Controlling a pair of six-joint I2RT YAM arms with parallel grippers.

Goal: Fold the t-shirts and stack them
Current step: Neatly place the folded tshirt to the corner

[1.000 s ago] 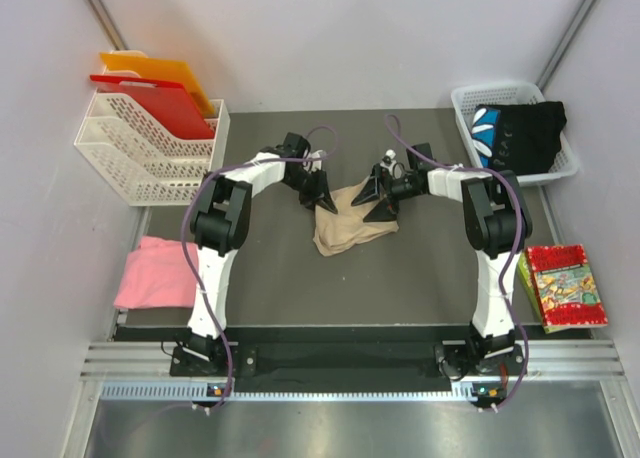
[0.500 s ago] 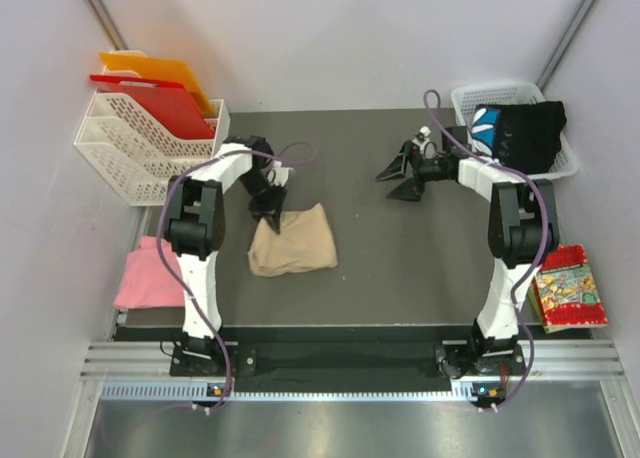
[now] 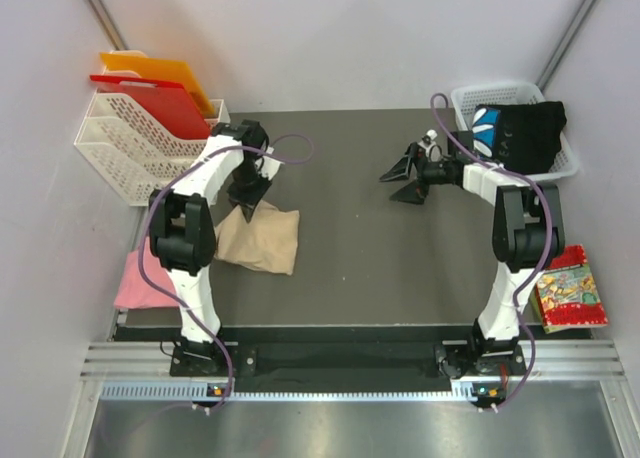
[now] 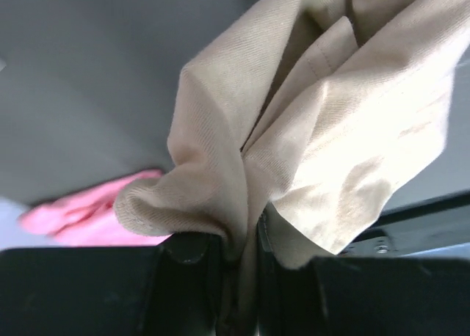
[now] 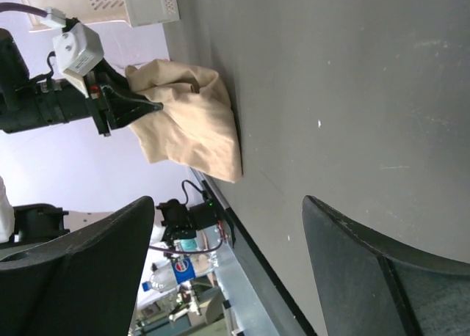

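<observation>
While your left gripper [image 3: 247,200] pinches the beige t-shirt [image 3: 262,241] (cloth bunched between its fingers [image 4: 176,281]), the rest spills beyond its tips. Your right gripper [image 3: 403,178] stands spread, empty.

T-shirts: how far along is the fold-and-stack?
Done: pink shirt looks folded at the left edge of the table. In hand: beige shirt, roughly folded, pinched in the left claw. Left: black shirt in the basket; right claw open, empty.

The dark bench [image 3: 380,258] bears a beige t-shirt [image 3: 262,243], a pink t-shirt [image 3: 135,278] at its left edge, a white rack [image 3: 140,150], a basket [image 3: 466,118] and a packet [image 3: 567,286].
</observation>
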